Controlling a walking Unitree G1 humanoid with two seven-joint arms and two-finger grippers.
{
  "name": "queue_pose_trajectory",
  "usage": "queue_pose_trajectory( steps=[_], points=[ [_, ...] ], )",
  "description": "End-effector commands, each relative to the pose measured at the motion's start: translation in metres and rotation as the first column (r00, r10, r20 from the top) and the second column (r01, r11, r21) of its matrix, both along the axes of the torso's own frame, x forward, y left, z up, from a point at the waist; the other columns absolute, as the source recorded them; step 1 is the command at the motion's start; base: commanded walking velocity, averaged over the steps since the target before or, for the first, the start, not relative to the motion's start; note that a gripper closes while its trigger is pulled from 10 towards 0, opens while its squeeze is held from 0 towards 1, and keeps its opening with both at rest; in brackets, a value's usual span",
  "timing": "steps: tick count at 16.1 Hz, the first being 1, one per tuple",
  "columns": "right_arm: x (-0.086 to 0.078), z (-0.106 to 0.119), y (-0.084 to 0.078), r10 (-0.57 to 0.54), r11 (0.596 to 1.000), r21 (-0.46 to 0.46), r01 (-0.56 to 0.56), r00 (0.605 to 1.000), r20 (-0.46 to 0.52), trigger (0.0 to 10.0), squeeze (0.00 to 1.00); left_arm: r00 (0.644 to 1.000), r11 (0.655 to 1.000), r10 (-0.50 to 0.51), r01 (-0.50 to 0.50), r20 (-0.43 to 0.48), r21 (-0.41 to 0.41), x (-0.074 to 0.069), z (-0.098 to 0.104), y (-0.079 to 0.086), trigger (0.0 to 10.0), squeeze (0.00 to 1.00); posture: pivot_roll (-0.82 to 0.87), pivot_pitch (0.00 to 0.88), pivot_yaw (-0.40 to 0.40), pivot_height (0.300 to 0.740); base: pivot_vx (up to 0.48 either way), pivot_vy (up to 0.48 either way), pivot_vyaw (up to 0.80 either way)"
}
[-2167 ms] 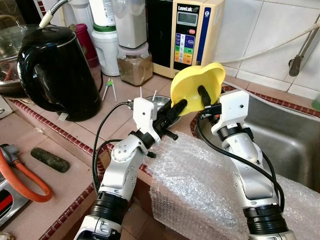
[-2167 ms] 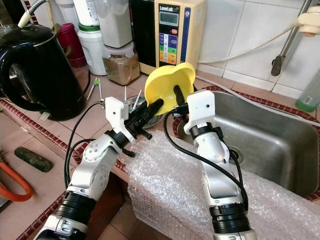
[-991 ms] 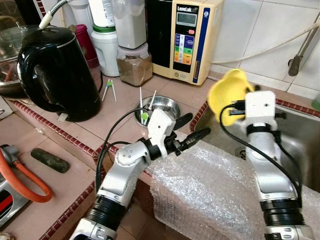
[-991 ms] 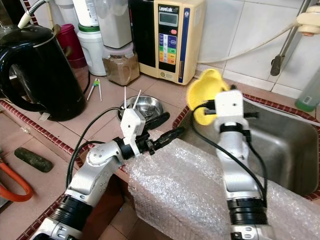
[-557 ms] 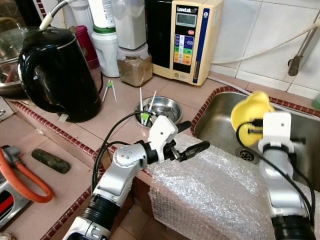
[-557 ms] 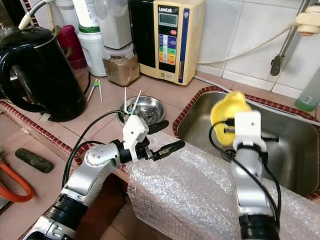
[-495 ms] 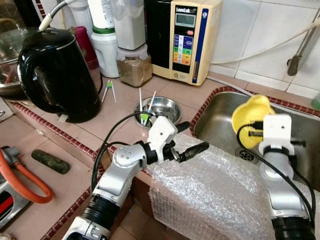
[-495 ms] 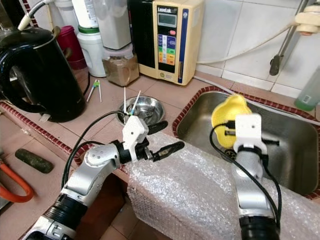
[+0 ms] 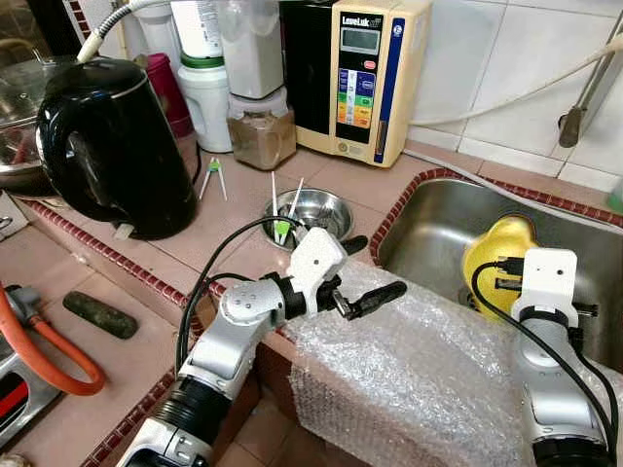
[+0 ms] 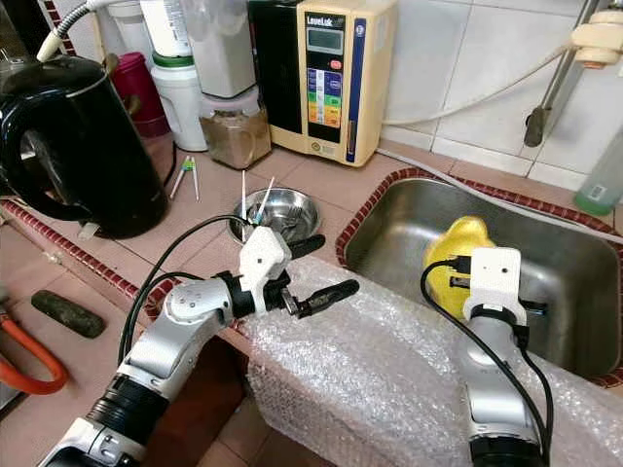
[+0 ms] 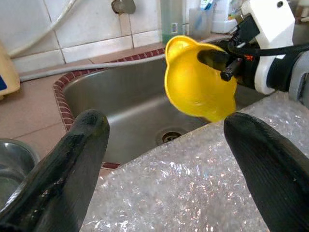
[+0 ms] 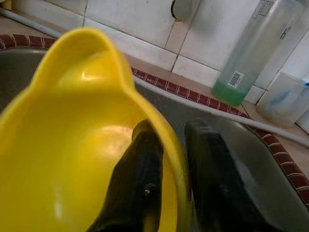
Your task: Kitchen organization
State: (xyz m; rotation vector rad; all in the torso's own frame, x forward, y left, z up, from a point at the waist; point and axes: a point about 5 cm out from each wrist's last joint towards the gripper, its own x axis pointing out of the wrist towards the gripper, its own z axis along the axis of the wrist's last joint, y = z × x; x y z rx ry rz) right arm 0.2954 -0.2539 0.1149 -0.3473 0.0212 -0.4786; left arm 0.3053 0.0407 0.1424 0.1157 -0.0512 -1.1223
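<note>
Right gripper point(image 12: 169, 164) pinches rim of yellow bowl point(image 9: 496, 263), one finger inside, one outside; bowl is held at steel sink point(image 9: 438, 219), possibly touching the basin floor or not, unclear. Left gripper point(image 9: 362, 274) spread wide, holding nothing, over bubble wrap point(image 9: 409, 360) on near sink edge, right of small steel dish point(image 9: 311, 209).

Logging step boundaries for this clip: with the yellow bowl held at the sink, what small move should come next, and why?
Probably lower further and open the fingers. The right gripper pinches the rim of the yellow bowl, one finger inside and one outside, at the sink, though whether the bowl touches the bottom is unclear. The left gripper hovers open over the bubble wrap.
</note>
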Motion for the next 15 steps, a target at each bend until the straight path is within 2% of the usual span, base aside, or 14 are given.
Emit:
queue_pose_trajectory(
  steps=[1,3,7,10,12,13,14,15],
  points=[
    [0.0,0.0,-0.002,-0.019,1.0,0.021,0.019,1.0,0.005,10.0,1.0,1.0,0.999,-0.019,0.019,0.012,0.026,0.0,0.0,-0.001,10.0,1.0,0.0,0.0,0.061,0.74,0.0,0.0,0.0],
    [-0.001,-0.004,-0.004,-0.028,0.998,0.058,0.028,1.0,-0.001,10.0,1.0,1.0,0.999,-0.027,0.026,0.015,0.044,0.0,-0.001,-0.001,10.0,1.0,0.0,0.0,0.062,0.74,0.0,0.0,0.0],
    [-0.002,-0.006,-0.005,-0.034,0.997,0.066,0.035,0.999,-0.013,10.0,1.0,1.0,0.999,-0.017,0.016,0.024,0.043,0.001,0.0,-0.001,10.0,1.0,0.0,0.0,0.064,0.74,0.0,0.0,0.0],
    [-0.005,-0.02,-0.008,-0.062,0.992,0.101,0.072,0.993,-0.102,10.0,1.0,0.999,0.999,0.015,-0.017,0.043,0.042,0.005,0.001,0.0,10.0,1.0,0.0,0.0,0.063,0.74,0.0,0.0,0.0],
    [-0.006,-0.028,-0.011,-0.079,0.978,0.181,0.106,0.986,-0.148,10.0,1.0,0.998,0.998,0.04,-0.042,0.052,0.039,0.007,0.003,0.0,10.0,1.0,0.0,0.0,0.062,0.74,0.0,0.0,0.0],
    [-0.005,-0.032,-0.01,-0.075,0.956,0.27,0.115,0.985,-0.155,10.0,1.0,0.998,0.998,0.04,-0.042,0.052,0.039,0.007,0.003,0.0,10.0,1.0,0.0,0.0,0.062,0.74,0.0,0.0,0.0],
    [-0.003,-0.033,-0.008,-0.073,0.898,0.423,0.119,0.99,-0.123,10.0,1.0,0.998,0.998,0.037,-0.039,0.05,0.04,0.007,0.002,0.0,10.0,1.0,0.0,0.0,0.064,0.74,0.0,0.0,0.0],
    [-0.001,-0.031,-0.009,-0.092,0.837,0.534,0.117,0.993,-0.073,10.0,1.0,0.998,0.998,0.035,-0.037,0.051,0.041,0.007,0.002,0.0,10.0,1.0,0.0,0.0,0.064,0.74,0.0,0.0,0.0]
  ],
)
